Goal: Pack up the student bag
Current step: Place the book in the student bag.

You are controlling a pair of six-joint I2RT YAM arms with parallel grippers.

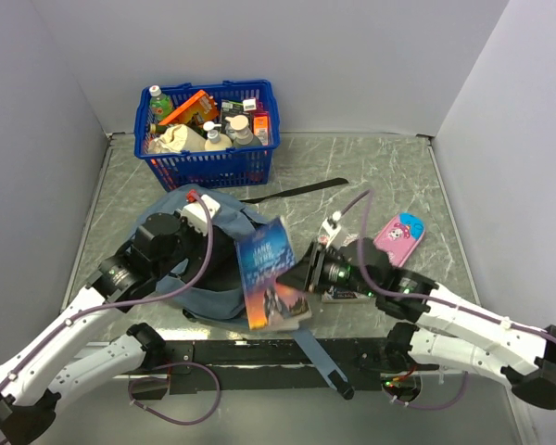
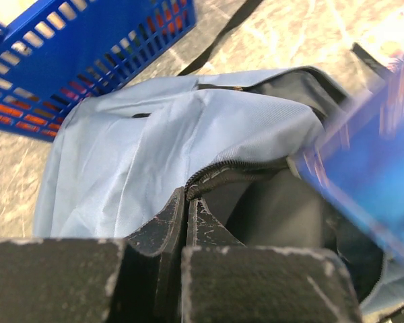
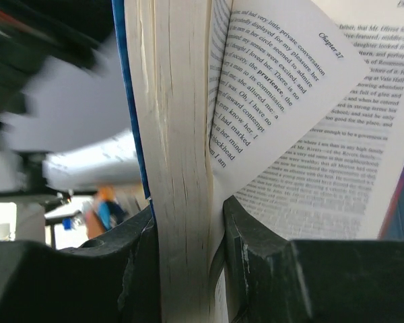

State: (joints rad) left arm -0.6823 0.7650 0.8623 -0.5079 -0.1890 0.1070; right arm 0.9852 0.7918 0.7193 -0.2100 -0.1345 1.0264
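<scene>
The left arm stretched forward over the student bag [image 1: 213,292], the left gripper [image 2: 187,205] pinched closed on its zipper edge. The grey-blue bag lay slumped on the table [image 1: 389,176] before the blue basket [image 1: 208,165], mouth gaping. The right gripper [image 3: 188,222] clamped a paperback book [image 1: 271,273], tilted at that opening
</scene>
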